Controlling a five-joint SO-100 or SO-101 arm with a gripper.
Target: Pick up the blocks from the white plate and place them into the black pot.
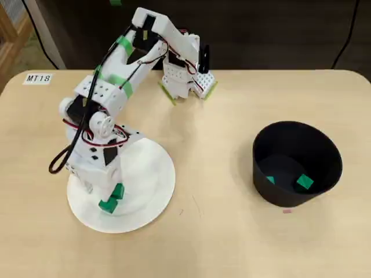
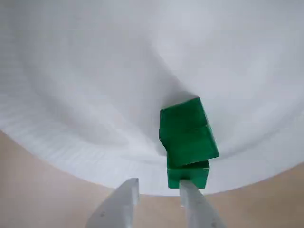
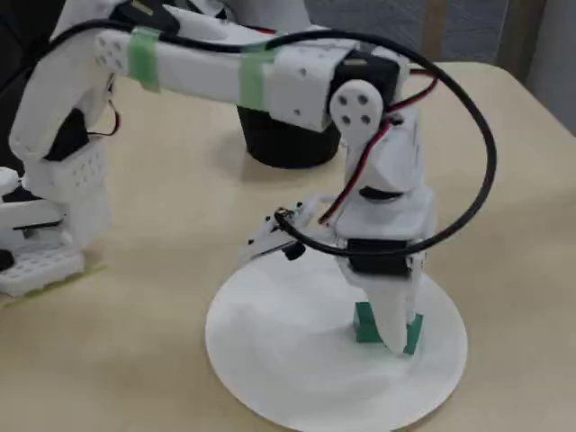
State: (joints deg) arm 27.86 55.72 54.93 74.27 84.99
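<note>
blocks on the white plate look light, rigid, smooth-sided; grip opposite flat faces. gripper is slightly open, empty, nearest the table's front-left corner in the overhead view.

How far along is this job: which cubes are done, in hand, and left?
Done: two green cubes lie in the black pot. In hand: nothing yet; the open gripper is at two touching cubes on the white plate. Left: both.

My worktop was pale beige wood with rounded corners. A white label reading MT18 lay flat near its far-left corner in the overhead view — well apart from everything else. Beyond the far edge stood a dark wall, with a black cable hanging at the right.
</note>
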